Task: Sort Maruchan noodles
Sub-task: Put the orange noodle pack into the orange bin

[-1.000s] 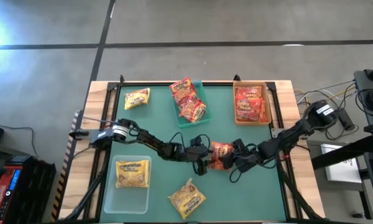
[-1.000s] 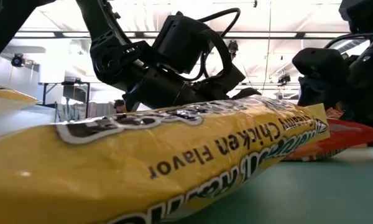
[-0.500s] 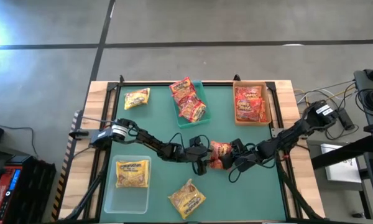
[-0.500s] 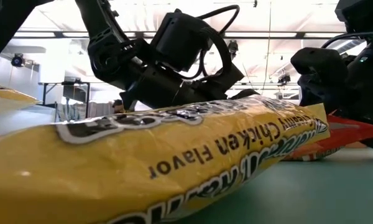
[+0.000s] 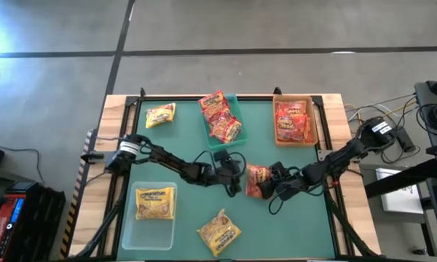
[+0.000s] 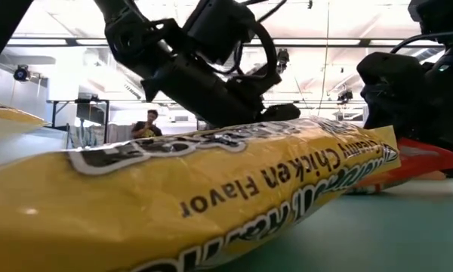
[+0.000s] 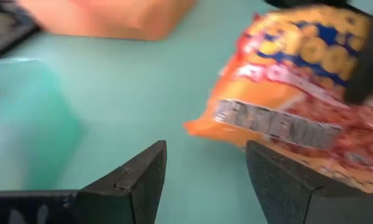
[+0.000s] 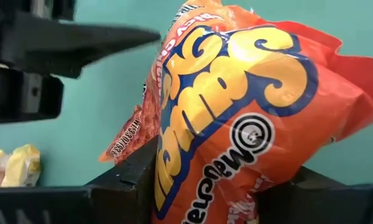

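The left gripper has let go and backed off, fingers apart; the right gripper now seems clamped on the orange-red packet, a handover

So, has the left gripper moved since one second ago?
Yes. The left gripper has pulled back from the red packet, toward the teal bin.

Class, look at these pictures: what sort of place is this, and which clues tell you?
Probably an industrial lab or workshop: a bare grey concrete floor, a green-topped wooden work table, and a large open hall with strip-lit ceiling behind.
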Action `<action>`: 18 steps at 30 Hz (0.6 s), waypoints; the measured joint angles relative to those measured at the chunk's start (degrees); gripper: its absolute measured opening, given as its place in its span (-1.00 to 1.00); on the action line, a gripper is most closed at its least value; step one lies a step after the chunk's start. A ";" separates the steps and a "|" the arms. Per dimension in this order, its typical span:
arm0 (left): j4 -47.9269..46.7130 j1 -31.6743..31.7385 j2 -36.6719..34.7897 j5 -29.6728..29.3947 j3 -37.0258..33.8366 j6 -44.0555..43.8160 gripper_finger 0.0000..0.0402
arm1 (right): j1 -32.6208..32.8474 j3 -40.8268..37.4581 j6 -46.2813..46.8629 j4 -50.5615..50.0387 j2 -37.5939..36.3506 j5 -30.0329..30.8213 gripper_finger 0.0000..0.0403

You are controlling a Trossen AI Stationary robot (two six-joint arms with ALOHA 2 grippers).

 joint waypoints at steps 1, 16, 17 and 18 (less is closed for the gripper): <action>-0.83 0.00 -0.55 -1.67 0.02 -0.27 0.01 | -0.03 0.00 -0.24 -0.07 0.00 0.28 -0.13; -9.71 0.20 -6.23 -10.21 -0.44 -1.26 0.01 | -2.77 0.00 -8.92 0.17 -5.54 9.94 -0.21; -10.21 0.20 -6.38 -10.44 -0.46 -1.52 0.01 | -3.50 0.00 -10.52 0.16 -6.57 10.74 -0.21; -10.38 0.20 -6.48 -10.48 -0.46 -1.82 0.01 | -4.26 0.00 -12.11 0.17 -7.73 11.51 -0.21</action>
